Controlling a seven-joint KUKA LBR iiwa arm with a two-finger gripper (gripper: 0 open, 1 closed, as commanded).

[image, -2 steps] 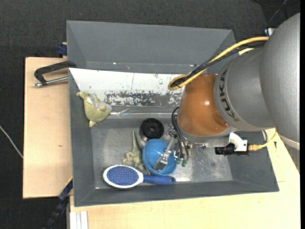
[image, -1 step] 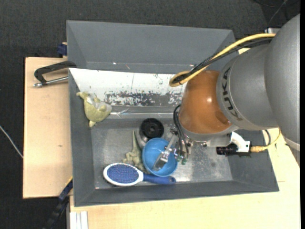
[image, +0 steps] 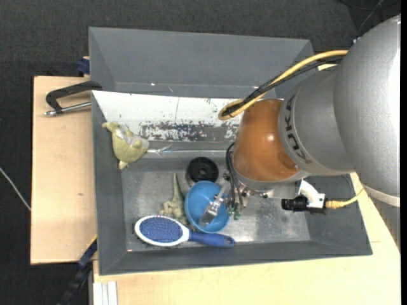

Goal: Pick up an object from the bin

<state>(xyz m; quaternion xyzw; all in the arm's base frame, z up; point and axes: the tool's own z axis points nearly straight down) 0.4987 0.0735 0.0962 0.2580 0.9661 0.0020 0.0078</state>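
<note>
Gripper hangs at the right rim of the round blue plastic bowl, mid-floor near the grey metal bin's front edge. How wide it stands I cannot tell. A good grip likely means straddling that thin rim, clear of the blue oval white-bristled hairbrush just beside it, then lifting straight.

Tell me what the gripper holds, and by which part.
Cannot be told: the gripper sits at the blue bowl's right rim, but no clear grip shows.
</note>
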